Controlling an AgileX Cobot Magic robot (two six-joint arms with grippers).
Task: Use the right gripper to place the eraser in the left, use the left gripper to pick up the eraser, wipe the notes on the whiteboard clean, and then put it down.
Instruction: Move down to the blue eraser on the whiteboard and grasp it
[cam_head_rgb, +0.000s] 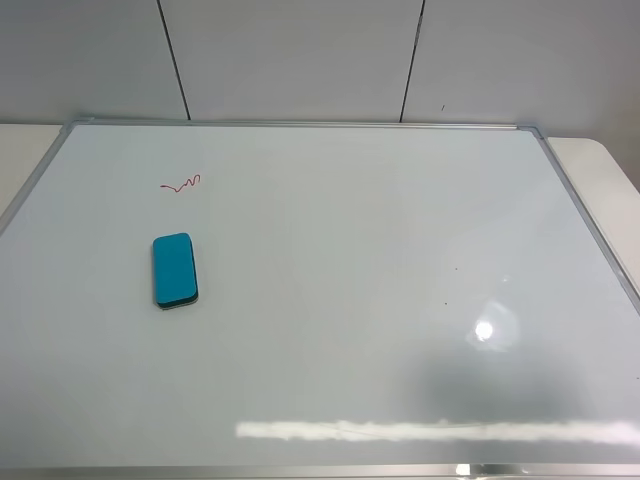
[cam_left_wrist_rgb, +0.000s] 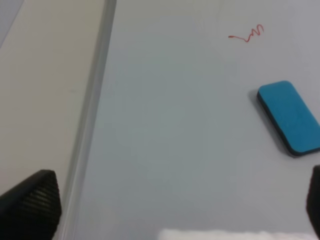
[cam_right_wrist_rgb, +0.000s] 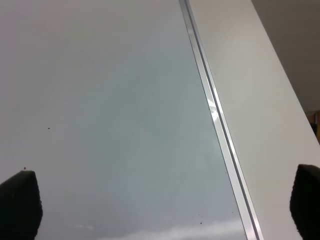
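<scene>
Eraser lies flat on the left part of the whiteboard in the exterior high view, near the red notes but apart from them. Neither arm shows here.

In the left wrist view, the left gripper has its 2 jaws spread wide with nothing between them. The eraser sits ahead, off to one side of the gap, with the notes beyond it. The silver frame runs along the other side.

In the right wrist view, the right gripper is equally wide apart and empty. It looks down on the board's edge and the table beside it, and no eraser shows there.

Since the eraser already lies on the left, the step in hand looks like the left gripper's pick-up. That calls for centring the open jaws over the eraser, straddling its narrow width, lowering to the board and closing.
</scene>
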